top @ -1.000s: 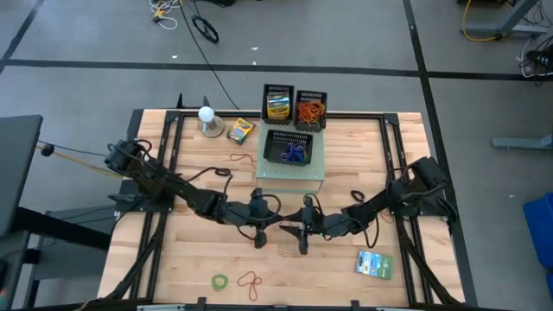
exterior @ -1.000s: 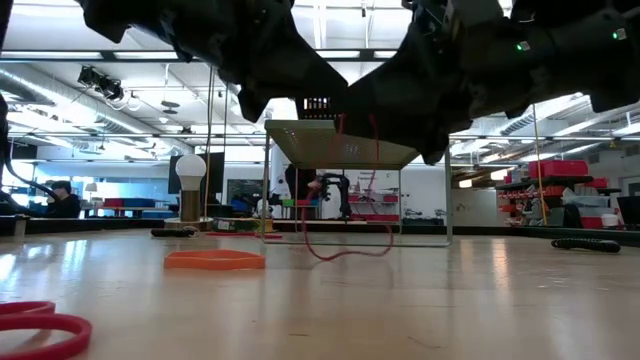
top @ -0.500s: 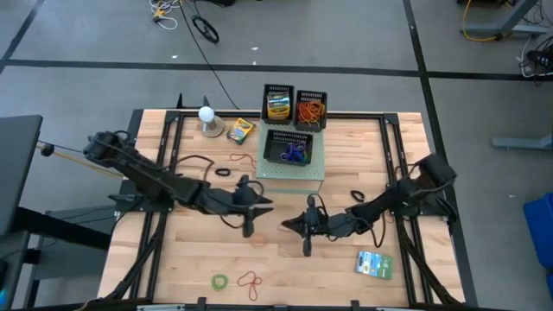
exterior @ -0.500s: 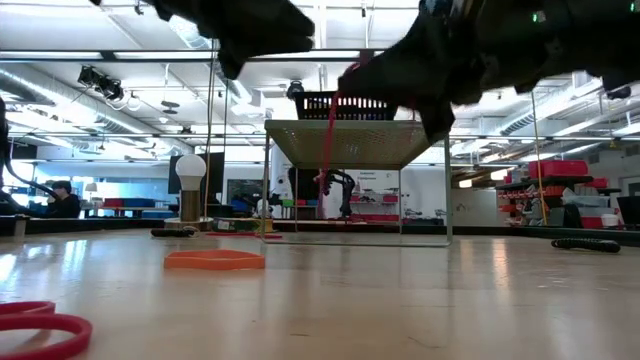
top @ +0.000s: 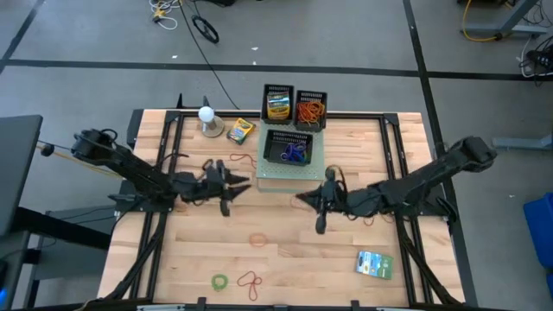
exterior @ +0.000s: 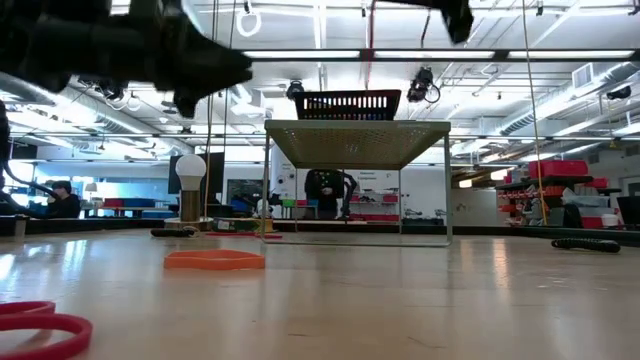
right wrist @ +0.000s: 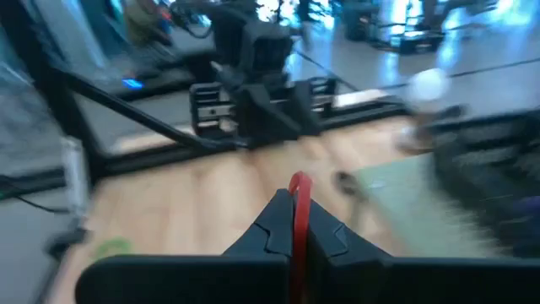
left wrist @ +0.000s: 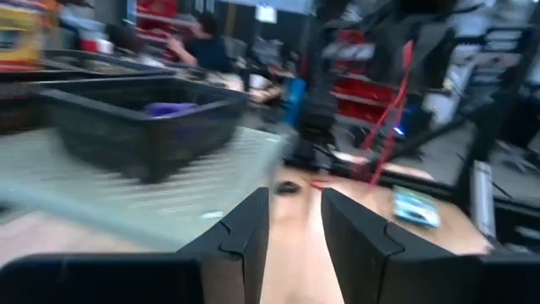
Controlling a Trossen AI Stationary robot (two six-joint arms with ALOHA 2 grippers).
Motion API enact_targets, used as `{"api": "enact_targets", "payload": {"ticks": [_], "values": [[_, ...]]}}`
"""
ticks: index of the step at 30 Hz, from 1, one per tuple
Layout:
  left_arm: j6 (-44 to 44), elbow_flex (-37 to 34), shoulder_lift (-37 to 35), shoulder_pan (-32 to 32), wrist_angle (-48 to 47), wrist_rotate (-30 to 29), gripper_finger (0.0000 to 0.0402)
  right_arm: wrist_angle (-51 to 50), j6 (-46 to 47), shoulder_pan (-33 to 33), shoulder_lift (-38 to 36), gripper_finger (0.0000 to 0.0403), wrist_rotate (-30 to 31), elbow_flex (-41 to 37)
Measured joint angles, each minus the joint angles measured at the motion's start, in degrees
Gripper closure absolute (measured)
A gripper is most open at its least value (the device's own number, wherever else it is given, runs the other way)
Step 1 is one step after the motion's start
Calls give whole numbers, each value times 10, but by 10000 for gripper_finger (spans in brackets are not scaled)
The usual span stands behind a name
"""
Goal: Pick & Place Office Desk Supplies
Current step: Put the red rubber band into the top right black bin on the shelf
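Observation:
My right gripper [top: 301, 199] hovers over the table's middle, just in front of the grey stand [top: 292, 173], and is shut on a red rubber band [right wrist: 299, 198]. Left of the stand, my left gripper [top: 246, 184] stands open and empty, its fingers [left wrist: 253, 228] apart. An orange rubber band [top: 258, 239] lies flat on the table. A green band [top: 220, 281] and a red band [top: 251, 281] lie near the front edge. A green-blue packet [top: 373, 263] lies at the front right. My right gripper pinches the red rubber band between its two shut fingertips. A strip of the band [right wrist: 299, 190] stands out between them. The fingers are about level and point toward the table's left. The band is lifted clear of the table.
A black basket with purple and blue bands [top: 289, 149] sits on the stand. Behind it stand a basket with a crayon box [top: 278, 102] and one with orange bands [top: 311, 108]. A crayon box [top: 240, 130] and a white ball on a base [top: 207, 117] are at the far left.
Both grippers met over the table's middle with the red band hanging between them. My left gripper has let go and drawn back toward the table's left edge. My right gripper has kept the band, risen and gone toward the stand, lifting the band clear.

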Motion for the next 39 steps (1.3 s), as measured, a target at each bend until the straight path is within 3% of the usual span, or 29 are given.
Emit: {"api": "enact_targets", "payload": {"ticks": [3, 9, 15, 23, 27, 39], "values": [[2, -46, -2, 29, 73, -12, 283, -105, -30, -19, -21, 402, 15, 71], [3, -90, -3, 78, 138, -127, 282, -267, -61, -120, -33, 402, 36, 204], [0, -94, -2, 85, 129, -165, 282, -291, -93, -286, -32, 403, 6, 252], [-1, -94, -2, 85, 123, -151, 282, -269, -78, -478, 27, 403, -123, 254], [-1, -94, -2, 85, 120, -151, 282, -252, -68, -521, 67, 403, -163, 254], [-1, -94, -2, 85, 120, -151, 282, -257, -49, -557, 138, 387, -188, 254]]}}
